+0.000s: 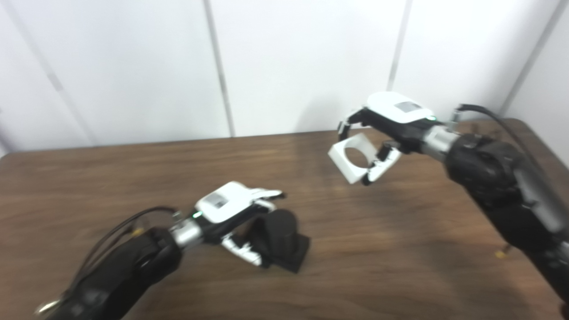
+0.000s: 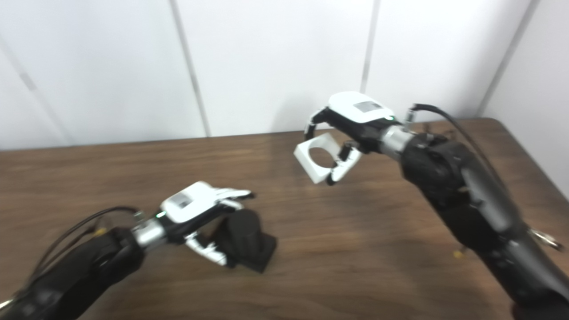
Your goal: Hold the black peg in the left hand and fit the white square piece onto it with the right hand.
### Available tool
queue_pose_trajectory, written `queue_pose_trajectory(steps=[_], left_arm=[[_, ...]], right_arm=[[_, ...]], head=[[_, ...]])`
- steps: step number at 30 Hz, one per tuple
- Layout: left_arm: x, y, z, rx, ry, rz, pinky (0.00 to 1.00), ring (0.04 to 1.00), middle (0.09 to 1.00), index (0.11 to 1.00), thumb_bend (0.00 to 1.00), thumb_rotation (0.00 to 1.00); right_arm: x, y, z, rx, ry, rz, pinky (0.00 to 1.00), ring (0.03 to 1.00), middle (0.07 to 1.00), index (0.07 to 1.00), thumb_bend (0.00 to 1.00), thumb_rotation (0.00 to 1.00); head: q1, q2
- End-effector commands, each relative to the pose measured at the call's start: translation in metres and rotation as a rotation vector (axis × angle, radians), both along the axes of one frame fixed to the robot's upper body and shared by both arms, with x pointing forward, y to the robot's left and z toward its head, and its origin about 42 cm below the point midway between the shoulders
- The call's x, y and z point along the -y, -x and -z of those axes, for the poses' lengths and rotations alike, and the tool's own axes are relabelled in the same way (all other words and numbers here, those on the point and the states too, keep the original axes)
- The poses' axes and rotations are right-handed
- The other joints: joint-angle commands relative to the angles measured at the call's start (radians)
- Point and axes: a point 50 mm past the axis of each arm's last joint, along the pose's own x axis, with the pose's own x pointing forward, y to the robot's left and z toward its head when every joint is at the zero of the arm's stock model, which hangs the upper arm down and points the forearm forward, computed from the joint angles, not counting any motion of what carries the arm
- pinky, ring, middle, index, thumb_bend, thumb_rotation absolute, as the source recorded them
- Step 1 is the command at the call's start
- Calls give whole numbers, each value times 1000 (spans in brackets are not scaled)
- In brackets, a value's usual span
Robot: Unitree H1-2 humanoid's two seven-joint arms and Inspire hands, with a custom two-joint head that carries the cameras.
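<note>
Left robot hand (image 1: 235, 213) grips one black peg (image 1: 282, 240); right robot hand (image 1: 386, 129) holds one white square piece (image 1: 353, 158).

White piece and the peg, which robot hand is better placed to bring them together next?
The right robot hand: it holds the white piece in the air, apart from the peg, which the left robot hand grips low by the table.
</note>
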Motion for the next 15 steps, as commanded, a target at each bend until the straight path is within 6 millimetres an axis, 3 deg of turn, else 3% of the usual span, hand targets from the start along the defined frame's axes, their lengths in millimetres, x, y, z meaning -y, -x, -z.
queue_pose_trajectory(steps=[1, 15], left_arm=[[5, 16, 34, -79, -180, 26, 730, 861, 915, 493, 523, 69], [16, 14, 34, -68, -163, 28, 713, 863, 922, 492, 523, 70]], right_arm=[[-8, 3, -30, 93, -21, -63, 686, 819, 751, 476, 517, 132], [-39, 20, -18, 31, -63, -161, 673, 821, 762, 477, 516, 135]], head=[[10, 7], [37, 15]])
